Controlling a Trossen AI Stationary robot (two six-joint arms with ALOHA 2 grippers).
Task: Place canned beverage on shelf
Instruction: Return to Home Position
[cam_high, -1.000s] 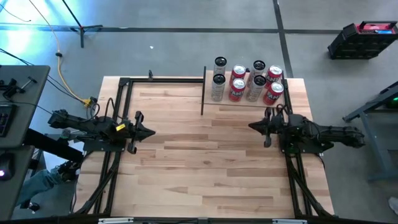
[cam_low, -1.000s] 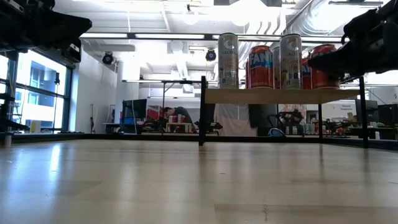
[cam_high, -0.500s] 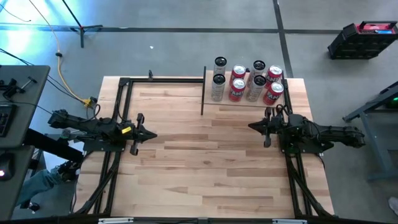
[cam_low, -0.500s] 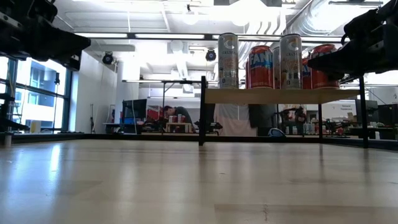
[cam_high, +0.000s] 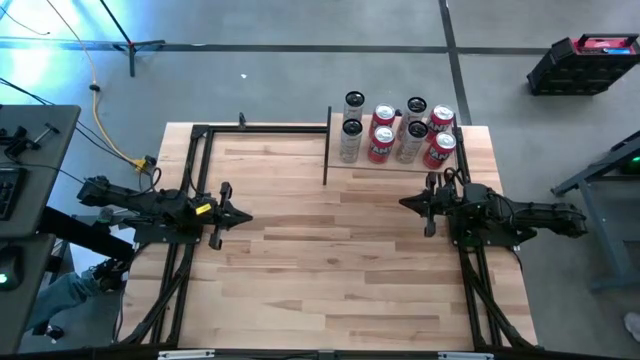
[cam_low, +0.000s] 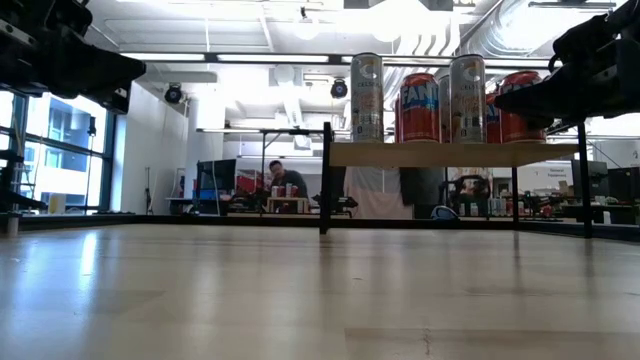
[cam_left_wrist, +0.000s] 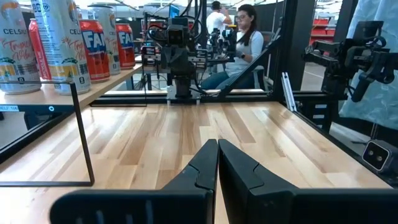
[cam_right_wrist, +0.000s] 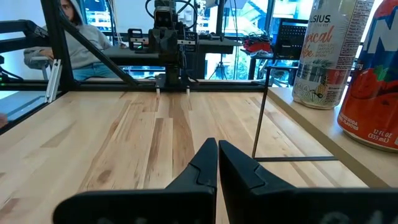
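Several cans (cam_high: 383, 140), red ones and tall white ones, stand upright on the shelf (cam_low: 450, 154), a pale board on thin black uprights at the table's far right. My left gripper (cam_high: 247, 215) hovers shut over the table's left side, pointing level toward the right; its fingers (cam_left_wrist: 217, 142) hold nothing. My right gripper (cam_high: 403, 203) hovers shut just in front of the shelf, pointing level toward the left, and it is empty too (cam_right_wrist: 217, 142). A white can (cam_right_wrist: 326, 56) and a red can (cam_right_wrist: 373, 81) stand close beside it.
Bare planked tabletop (cam_high: 320, 240) lies between the two grippers. A black frame rail (cam_high: 215, 128) runs along the far left edge, and the arms' black stands flank both sides. The shelf's black upright (cam_high: 326, 150) marks its left end. People sit beyond the table (cam_left_wrist: 249, 37).
My left gripper has tipped its fingers down a little, to about level, without shifting its place over the table. It has stayed shut. My right arm and the cans have kept still.
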